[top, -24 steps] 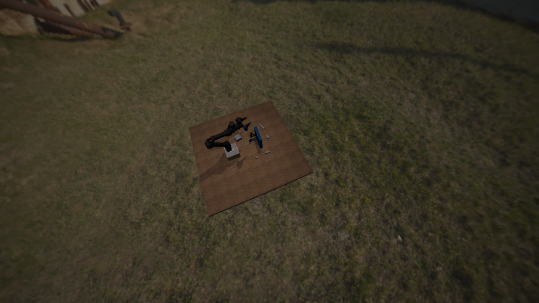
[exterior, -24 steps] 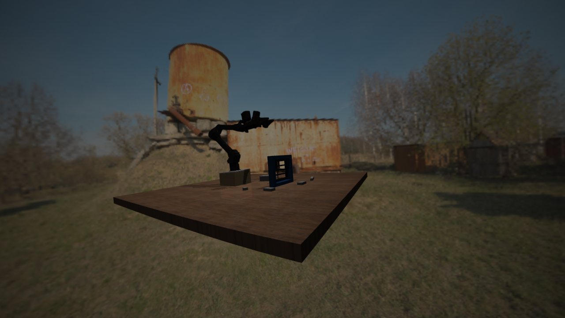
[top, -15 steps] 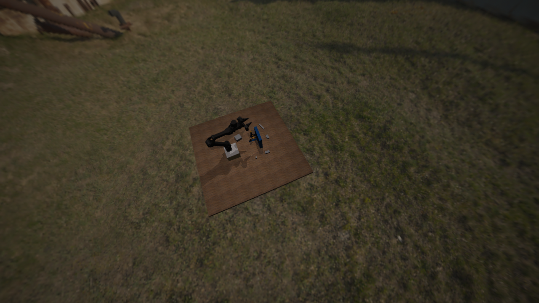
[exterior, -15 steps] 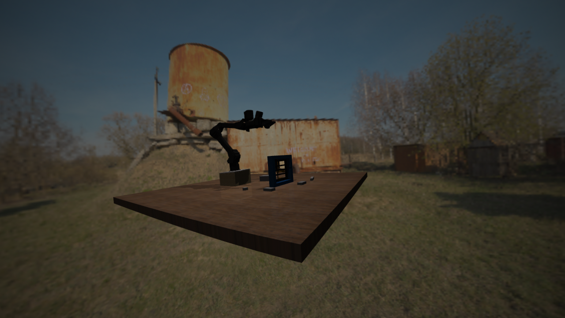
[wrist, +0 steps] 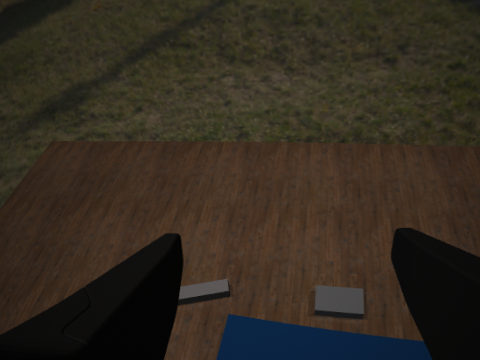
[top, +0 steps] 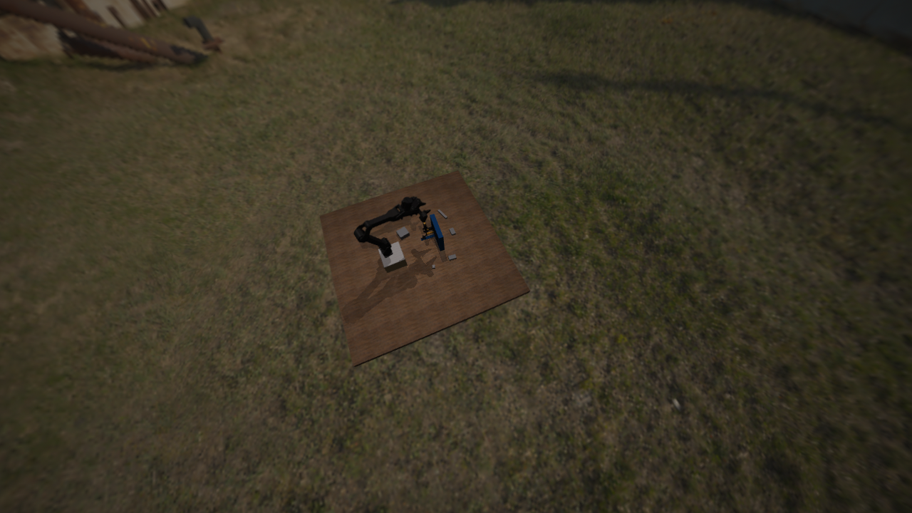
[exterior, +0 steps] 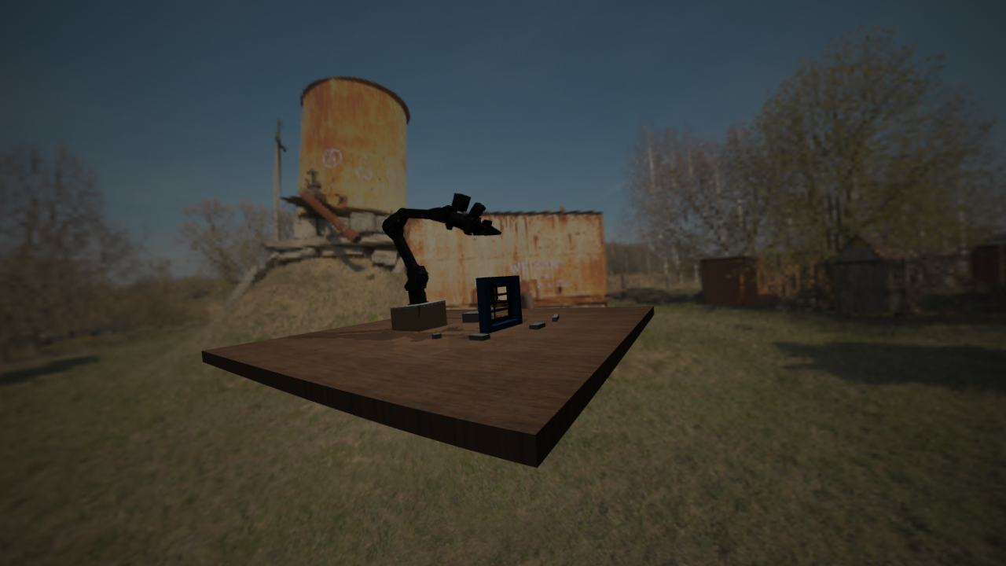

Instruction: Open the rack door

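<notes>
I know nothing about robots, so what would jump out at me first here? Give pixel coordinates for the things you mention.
Probably the black jointed arm [top: 381, 219] [exterior: 401, 236], rising from a pale block [top: 400, 261] [exterior: 419, 317] on a brown wooden table top [top: 407, 318] [exterior: 422, 373] [wrist: 280, 200] set against grass. Next, the upright blue frame [top: 437, 231] [exterior: 482, 306] [wrist: 310, 340] standing on that table, lower than the arm's open gripper [top: 426, 207] [exterior: 497, 231] [wrist: 288, 246]. Behind them looms a rusty orange cylindrical tank [exterior: 355, 144].
</notes>
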`<state>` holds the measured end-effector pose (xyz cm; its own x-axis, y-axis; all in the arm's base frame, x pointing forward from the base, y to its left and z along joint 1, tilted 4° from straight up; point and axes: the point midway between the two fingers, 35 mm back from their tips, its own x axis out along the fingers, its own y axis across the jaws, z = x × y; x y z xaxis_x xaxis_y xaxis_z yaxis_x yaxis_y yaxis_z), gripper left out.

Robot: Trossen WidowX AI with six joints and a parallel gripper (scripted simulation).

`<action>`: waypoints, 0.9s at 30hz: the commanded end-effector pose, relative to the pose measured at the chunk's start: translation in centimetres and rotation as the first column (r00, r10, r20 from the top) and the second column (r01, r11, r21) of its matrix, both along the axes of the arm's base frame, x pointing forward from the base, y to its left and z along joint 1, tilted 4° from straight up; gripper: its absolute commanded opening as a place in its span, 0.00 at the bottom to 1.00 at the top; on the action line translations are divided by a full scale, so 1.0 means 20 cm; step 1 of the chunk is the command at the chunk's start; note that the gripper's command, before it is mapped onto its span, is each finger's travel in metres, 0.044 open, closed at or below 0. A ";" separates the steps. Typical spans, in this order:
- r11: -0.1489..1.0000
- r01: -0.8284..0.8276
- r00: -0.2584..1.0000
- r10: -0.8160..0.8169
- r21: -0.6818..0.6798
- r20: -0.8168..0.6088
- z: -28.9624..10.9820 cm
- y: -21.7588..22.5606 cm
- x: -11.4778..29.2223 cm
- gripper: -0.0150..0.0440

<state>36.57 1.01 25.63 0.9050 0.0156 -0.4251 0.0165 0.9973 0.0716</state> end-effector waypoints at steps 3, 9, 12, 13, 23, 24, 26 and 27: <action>1.000 0.018 0.983 -0.013 0.025 -0.182 -0.13 0.01 0.04 0.76; 0.999 0.039 0.942 -0.025 0.037 -0.336 -0.24 0.02 0.06 0.76; 0.998 0.052 0.913 -0.031 0.040 -0.408 -0.30 0.03 0.06 0.76; 0.998 0.056 0.902 -0.033 0.041 -0.431 -0.32 0.03 0.06 0.76; 0.994 0.103 0.755 -0.057 0.032 -0.653 -0.48 0.05 0.03 0.76; 0.994 0.108 0.737 -0.060 0.030 -0.673 -0.49 0.05 0.03 0.76; 0.993 0.117 0.700 -0.065 0.025 -0.711 -0.52 0.05 0.02 0.76; 0.992 0.122 0.680 -0.068 0.021 -0.730 -0.53 0.05 0.01 0.76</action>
